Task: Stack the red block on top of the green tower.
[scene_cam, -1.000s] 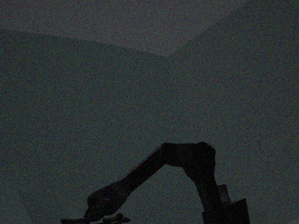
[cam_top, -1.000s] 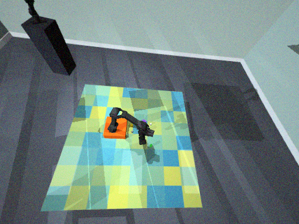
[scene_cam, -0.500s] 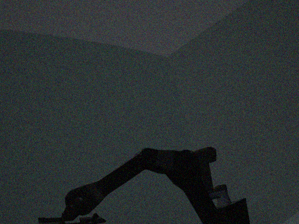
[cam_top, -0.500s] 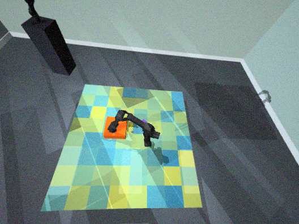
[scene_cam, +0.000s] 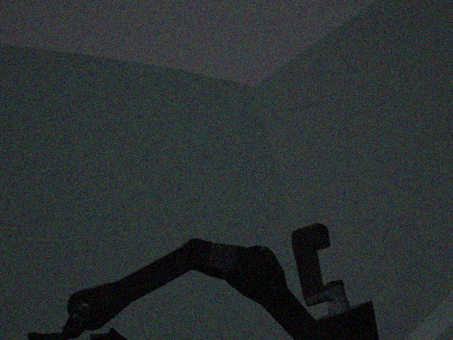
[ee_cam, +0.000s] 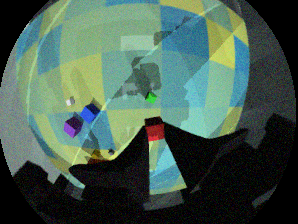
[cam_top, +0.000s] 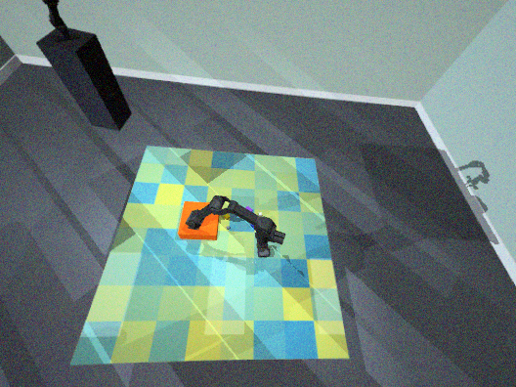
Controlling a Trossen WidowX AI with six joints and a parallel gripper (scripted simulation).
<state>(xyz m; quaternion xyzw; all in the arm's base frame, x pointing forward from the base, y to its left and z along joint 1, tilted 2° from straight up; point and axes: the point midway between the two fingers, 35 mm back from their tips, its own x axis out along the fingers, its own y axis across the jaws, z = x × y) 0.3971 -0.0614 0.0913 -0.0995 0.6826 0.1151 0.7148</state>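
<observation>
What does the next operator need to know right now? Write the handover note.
Claw: shut on the red block, raised above the checkered mat.
Green tower: upright on the mat, ahead of the claw and apart from it in the wrist view.
Blue block and purple block: side by side on the mat, away from the tower.
Done: red block grasped and lifted.
Left: centre it over the tower, lower gently, release, retreat without nudging.
</observation>
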